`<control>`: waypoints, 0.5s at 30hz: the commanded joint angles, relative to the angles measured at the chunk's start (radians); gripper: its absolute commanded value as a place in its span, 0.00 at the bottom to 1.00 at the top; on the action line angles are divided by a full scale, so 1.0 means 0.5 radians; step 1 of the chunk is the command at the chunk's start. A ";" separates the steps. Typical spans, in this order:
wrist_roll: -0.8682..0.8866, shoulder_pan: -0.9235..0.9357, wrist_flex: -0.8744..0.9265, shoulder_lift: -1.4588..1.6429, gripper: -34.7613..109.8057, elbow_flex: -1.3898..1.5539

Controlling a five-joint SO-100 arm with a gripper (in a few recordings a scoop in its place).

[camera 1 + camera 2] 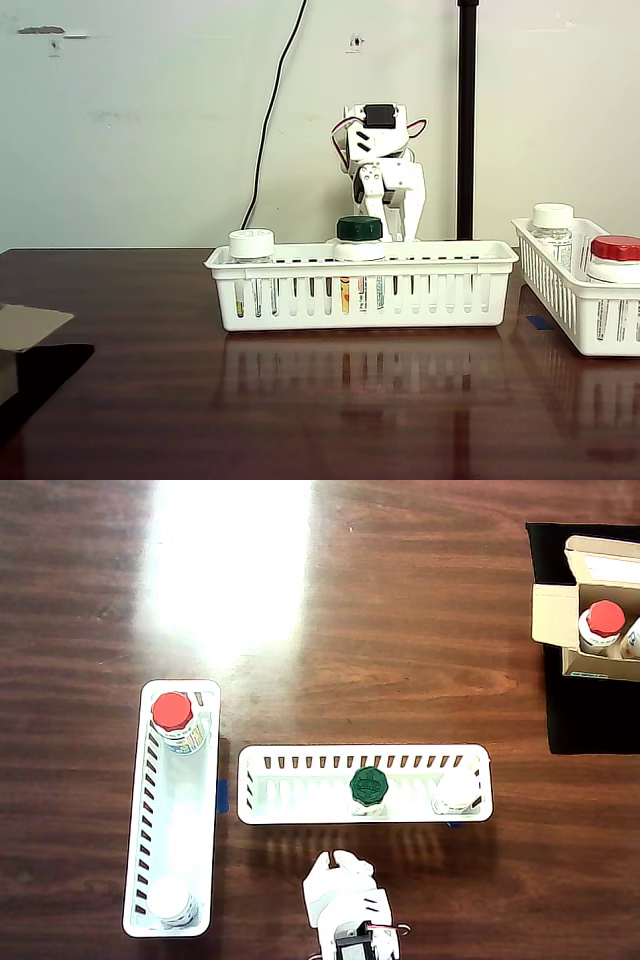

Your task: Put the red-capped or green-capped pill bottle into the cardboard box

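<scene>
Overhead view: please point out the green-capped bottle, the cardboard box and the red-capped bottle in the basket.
green-capped bottle (pixel 368 785), overhead view, cap top.
cardboard box (pixel 553 615), overhead view, left flap.
red-capped bottle (pixel 171 711), overhead view, cap top.

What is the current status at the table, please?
White end effector behind the white slotted basket, holding nothing. Red-capped white pill bottle in the side basket. Another red-capped bottle inside the brown cardboard box.

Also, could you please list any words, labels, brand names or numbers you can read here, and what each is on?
No text is readable.
Label on the red-capped pill bottle in the left basket: too blurred.
Label on the green-capped bottle: hidden behind basket slots.
Cardboard box: print too small.
</scene>
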 commanded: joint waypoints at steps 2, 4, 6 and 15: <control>-0.037 -0.276 0.156 0.172 0.26 -0.003; -0.077 -0.337 0.156 0.169 0.25 -0.003; -0.236 -0.368 0.156 0.169 0.25 -0.003; -0.871 -0.387 0.156 0.169 0.26 -0.003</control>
